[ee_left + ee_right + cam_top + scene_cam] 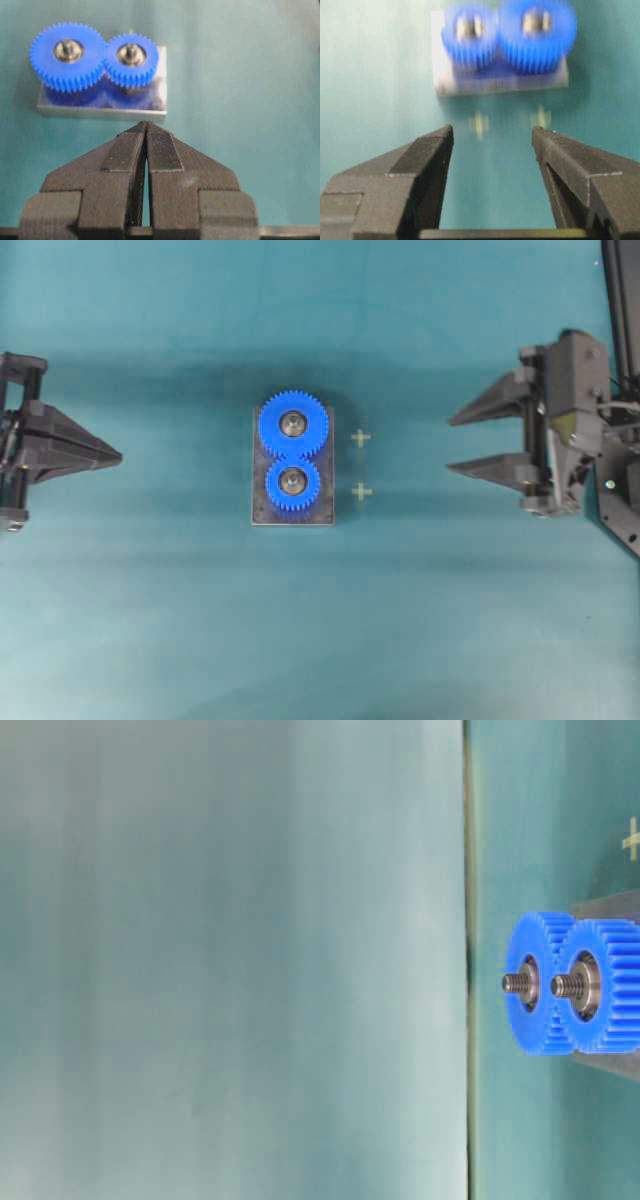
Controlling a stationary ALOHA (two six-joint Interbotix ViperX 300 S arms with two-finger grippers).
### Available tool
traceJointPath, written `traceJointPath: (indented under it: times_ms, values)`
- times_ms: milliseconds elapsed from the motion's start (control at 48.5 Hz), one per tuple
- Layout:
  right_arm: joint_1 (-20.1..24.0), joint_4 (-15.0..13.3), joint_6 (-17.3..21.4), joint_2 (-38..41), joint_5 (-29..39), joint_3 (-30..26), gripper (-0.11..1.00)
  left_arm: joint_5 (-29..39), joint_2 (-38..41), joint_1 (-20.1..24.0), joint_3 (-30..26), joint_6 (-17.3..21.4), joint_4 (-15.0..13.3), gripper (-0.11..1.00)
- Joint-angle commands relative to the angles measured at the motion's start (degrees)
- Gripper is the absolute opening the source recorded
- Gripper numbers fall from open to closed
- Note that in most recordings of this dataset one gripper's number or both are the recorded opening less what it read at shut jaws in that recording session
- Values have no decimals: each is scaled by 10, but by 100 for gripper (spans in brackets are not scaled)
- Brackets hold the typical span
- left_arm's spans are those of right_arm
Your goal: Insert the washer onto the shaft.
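Left fingers (pixel 146 131): foreground of the left wrist view, lower centre; closed, tips meeting with only a hairline slit lower down; nothing between them. In the overhead view they sit at the left edge (pixel 113 454), tips pointing toward the middle, well apart from the plate.

Right fingers (pixel 492 137): foreground of the right wrist view, lower half; spread wide, bare counter between them, nothing held or touched. In the overhead view they sit at the right (pixel 452 445), two tips pointing toward the middle, well apart from the plate.

Marks (pixel 361 438): two pale crosses on the counter just right of the plate in the overhead view, between the plate and the right fingers.

Plate (pixel 328 490): grey metal block at the centre of the overhead view, resting on the counter (pixel 160 620).

Gears (pixel 293 424): two blue gears on the plate, teeth meshed; the larger is upper, the smaller (pixel 292 484) lower in the overhead view.

Shafts (pixel 517 983): one threaded metal shaft stands through each gear's centre; both show in the table-level view, ends bare.

Washer: I cannot tell where it is; neither pair of fingers has it.
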Motion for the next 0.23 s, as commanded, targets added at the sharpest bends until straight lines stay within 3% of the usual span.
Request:
traceJointPath:
  times_ms: [0, 206]
  values:
    - [5, 2, 2, -15, -2, 10, 67, -11, -16, -1, -1, 1, 2, 0]
    - [14, 17, 3, -45, -4, 38, 67, -12, -50, -1, 16, 0, 2, 0]
